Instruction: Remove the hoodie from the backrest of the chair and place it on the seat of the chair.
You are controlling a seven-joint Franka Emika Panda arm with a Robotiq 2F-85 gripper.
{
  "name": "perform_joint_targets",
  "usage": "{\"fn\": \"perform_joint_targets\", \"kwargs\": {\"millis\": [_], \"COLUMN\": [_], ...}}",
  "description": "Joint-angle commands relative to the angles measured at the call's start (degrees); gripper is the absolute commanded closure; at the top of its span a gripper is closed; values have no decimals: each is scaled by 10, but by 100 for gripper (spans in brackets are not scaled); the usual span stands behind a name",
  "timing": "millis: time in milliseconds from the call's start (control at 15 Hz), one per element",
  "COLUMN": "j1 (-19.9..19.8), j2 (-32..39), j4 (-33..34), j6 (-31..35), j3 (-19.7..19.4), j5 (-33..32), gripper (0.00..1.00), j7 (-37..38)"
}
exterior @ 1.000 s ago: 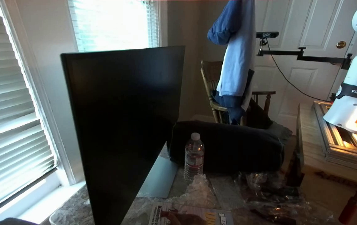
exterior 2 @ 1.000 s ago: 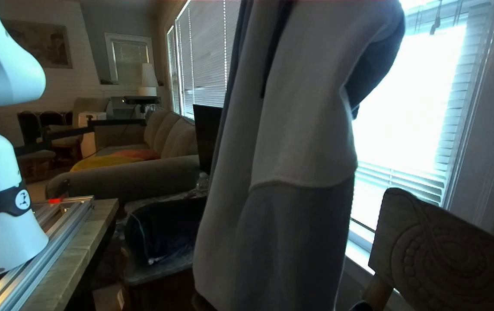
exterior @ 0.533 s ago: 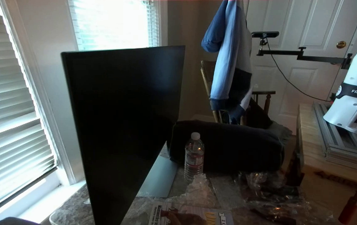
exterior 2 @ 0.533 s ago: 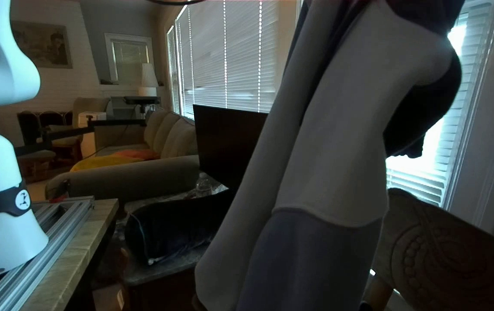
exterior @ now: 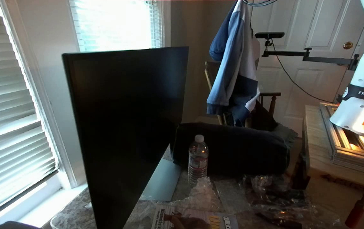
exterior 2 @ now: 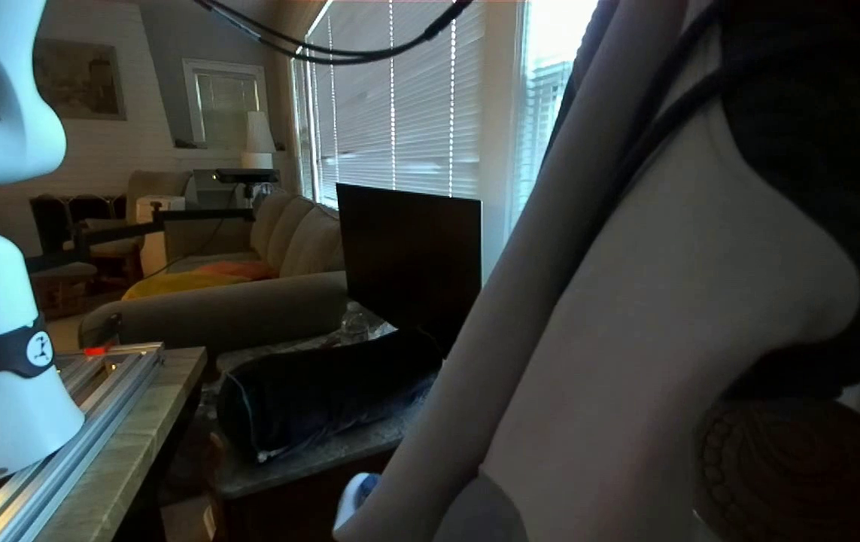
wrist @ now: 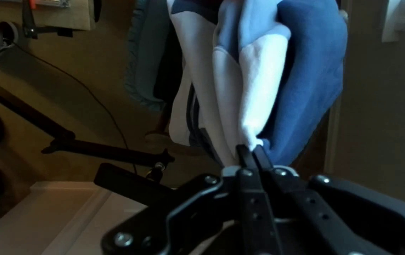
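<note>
The blue hoodie with whitish patches hangs in the air in both exterior views (exterior: 232, 70) (exterior 2: 648, 316). In the wrist view its folds (wrist: 262, 74) run up from my gripper (wrist: 253, 150). My gripper is shut on a small pinch of the light cloth; it is out of frame in the exterior views. The chair is behind the hoodie in an exterior view, with its armrest (exterior: 269, 94) showing at the right. Its carved backrest (exterior 2: 783, 467) is partly covered by the hoodie. The seat is hidden behind the hoodie and a dark bolster.
A large black monitor (exterior: 127, 127), a water bottle (exterior: 198, 159) and the dark bolster (exterior: 232, 148) stand on a cluttered table. A camera on a black bracket (exterior: 312, 56) reaches out near the hoodie. The arm's cables (exterior 2: 369, 56) hang at the top. A window (exterior: 115, 25) is behind.
The hoodie has come lower in an exterior view, with its hem swinging left. In an exterior view it has moved right, covering more of the backrest. Cables have come into view at the top.
</note>
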Motion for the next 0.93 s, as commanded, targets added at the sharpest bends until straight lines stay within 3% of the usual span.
{"fn": "perform_joint_targets", "kwargs": {"millis": [0, 533, 867], "j1": [-1, -4, -17], "j2": [35, 114, 167], "j4": [17, 19, 24], "j6": [5, 15, 64], "j3": [-7, -17, -16], "j5": [-24, -42, -30], "gripper": [99, 99, 99], "j7": [-17, -18, 5]}}
